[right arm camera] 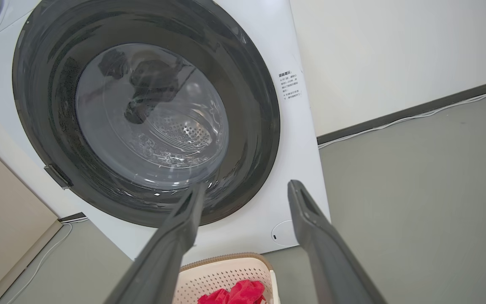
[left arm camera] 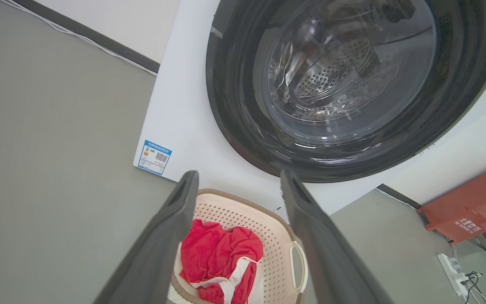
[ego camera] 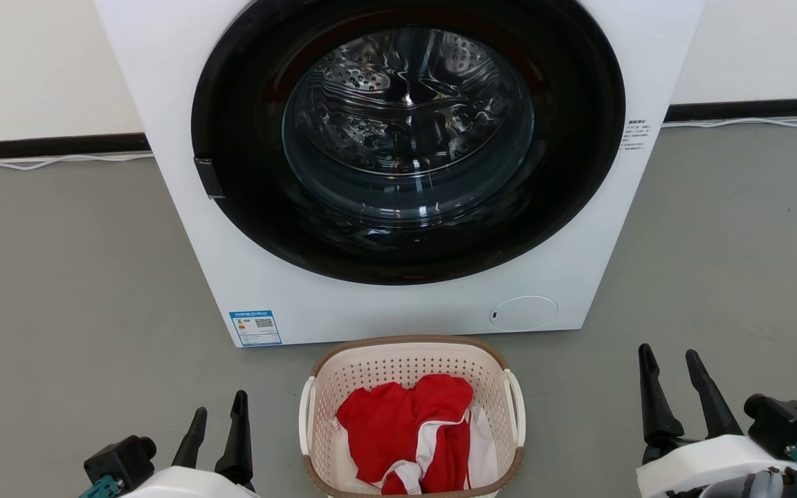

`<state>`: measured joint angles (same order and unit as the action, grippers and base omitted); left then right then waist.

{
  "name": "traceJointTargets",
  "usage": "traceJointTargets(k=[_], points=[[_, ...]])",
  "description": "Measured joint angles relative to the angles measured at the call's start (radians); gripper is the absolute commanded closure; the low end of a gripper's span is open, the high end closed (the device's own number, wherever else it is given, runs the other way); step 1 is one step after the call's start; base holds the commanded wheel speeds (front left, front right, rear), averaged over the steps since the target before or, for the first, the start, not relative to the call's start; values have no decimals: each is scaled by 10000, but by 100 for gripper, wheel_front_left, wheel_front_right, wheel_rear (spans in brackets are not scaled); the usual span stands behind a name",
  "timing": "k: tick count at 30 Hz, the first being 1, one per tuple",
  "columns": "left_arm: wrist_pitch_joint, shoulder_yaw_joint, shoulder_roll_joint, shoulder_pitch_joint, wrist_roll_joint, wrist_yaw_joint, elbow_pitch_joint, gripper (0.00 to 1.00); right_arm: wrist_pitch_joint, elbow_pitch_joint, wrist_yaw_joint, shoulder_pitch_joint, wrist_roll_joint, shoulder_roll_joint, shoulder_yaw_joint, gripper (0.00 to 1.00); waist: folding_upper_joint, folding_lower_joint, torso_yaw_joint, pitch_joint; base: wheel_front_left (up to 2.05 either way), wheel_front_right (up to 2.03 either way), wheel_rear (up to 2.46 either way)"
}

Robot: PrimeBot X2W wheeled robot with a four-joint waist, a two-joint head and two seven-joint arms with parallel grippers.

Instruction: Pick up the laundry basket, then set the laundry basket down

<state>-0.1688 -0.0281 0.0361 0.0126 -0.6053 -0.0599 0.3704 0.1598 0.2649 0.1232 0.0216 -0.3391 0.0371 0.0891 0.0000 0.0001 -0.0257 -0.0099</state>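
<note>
Left side: my left fingers (ego camera: 236, 436), two long dark prongs, are spread apart and hold nothing. Their tips point toward the machine. They sit to the left of the basket, near its left white loop handle (ego camera: 306, 415) but not touching it.

Between my two sets of fingers: a small cream-white perforated plastic laundry basket (ego camera: 385, 363), rounded-rectangular with a brown woven-look rim. It stands upright on the grey floor (ego camera: 59, 277). A crumpled red and white garment (ego camera: 405, 422) lies inside. In the left wrist view the basket shows low between my left fingers.

Ahead of both sets of fingers, beyond the basket: a big white front-loading washing machine (ego camera: 246, 263) with a round dark-rimmed glass door (ego camera: 405, 138). The basket's far rim is just beside the machine's base.

Right side: my right fingers (ego camera: 653, 398) are also spread apart and grip nothing. They sit to the right of the basket, well apart from its right handle.
</note>
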Motion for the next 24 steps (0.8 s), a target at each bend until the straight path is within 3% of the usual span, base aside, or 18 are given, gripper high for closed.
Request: traceJointTargets(k=[24], points=[[-686,-144,23,0,2661,128,278,0,706,107,4,0,2926,12,65,0,0,0,-32,-130,0,0,0]])
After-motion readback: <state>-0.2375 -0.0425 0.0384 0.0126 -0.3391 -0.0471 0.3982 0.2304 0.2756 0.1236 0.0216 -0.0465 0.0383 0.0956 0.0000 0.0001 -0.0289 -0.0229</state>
